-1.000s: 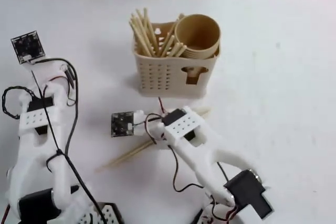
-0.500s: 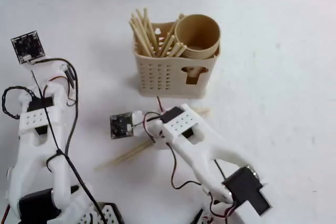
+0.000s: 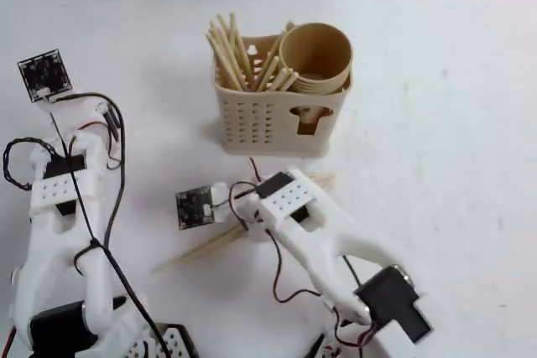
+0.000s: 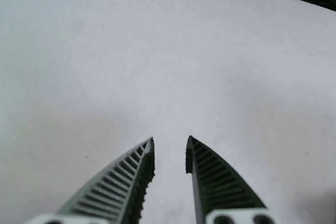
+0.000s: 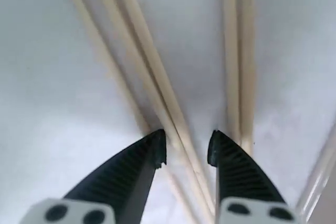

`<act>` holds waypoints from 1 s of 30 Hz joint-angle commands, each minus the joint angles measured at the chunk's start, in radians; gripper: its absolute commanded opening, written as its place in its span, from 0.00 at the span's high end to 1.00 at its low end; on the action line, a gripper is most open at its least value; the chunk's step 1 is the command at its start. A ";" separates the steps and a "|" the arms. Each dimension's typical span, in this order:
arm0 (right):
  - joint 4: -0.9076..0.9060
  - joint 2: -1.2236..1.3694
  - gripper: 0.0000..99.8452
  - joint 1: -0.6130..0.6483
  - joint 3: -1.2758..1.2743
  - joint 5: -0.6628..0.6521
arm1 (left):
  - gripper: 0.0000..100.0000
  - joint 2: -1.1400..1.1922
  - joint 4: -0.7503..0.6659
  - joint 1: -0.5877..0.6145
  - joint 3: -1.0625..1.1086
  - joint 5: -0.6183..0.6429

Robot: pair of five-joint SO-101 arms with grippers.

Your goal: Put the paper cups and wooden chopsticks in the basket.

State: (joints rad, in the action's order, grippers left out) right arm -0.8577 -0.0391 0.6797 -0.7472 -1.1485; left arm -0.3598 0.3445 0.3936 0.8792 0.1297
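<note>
1. Thin pale wooden chopsticks (image 3: pixel 201 247) are noted lying loose on the white table (image 3: pixel 436 123), just in front of the cream perforated plastic basket (image 3: pixel 277 119); their long axis runs diagonally, one end near the basket's front, the other out toward the left arm's side.
2. The right arm is placed directly over them and is the nearer; the left arm is held well apart.
3. The right gripper (image 5: pixel 186 148) is set to a narrow gap; a pair of sticks (image 5: pixel 152 77) passes between its tips, so a closing would be made across the long axis; whether the tips touch wood cannot be told; nothing is lifted.
4. A single stick (image 5: pixel 105 61) and a second pair (image 5: pixel 236 51) are seen lying to either side, outside the jaws.
5. The left gripper (image 4: pixel 169 153) is parted narrowly over bare table; nothing is held.
6. Tan stacked paper cups (image 3: pixel 317 56) and a bundle of chopsticks (image 3: pixel 231 52) are already lodged in the basket; the loose sticks are judged the remainder.
</note>
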 commanded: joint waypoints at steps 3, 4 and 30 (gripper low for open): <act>-0.150 0.168 0.84 -0.012 0.183 -0.011 | 0.88 -0.027 -0.014 0.005 -0.003 -0.011; -0.170 0.193 0.85 -0.013 0.212 -0.009 | 0.88 -0.027 -0.014 0.007 -0.003 -0.011; -0.157 -0.071 0.98 -0.202 0.221 0.344 | 0.88 -0.027 -0.014 0.005 -0.003 -0.011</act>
State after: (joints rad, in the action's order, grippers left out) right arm -1.0234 0.0376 0.4895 -0.5002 -0.8140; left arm -0.3598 0.3445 0.3936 0.8792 0.1297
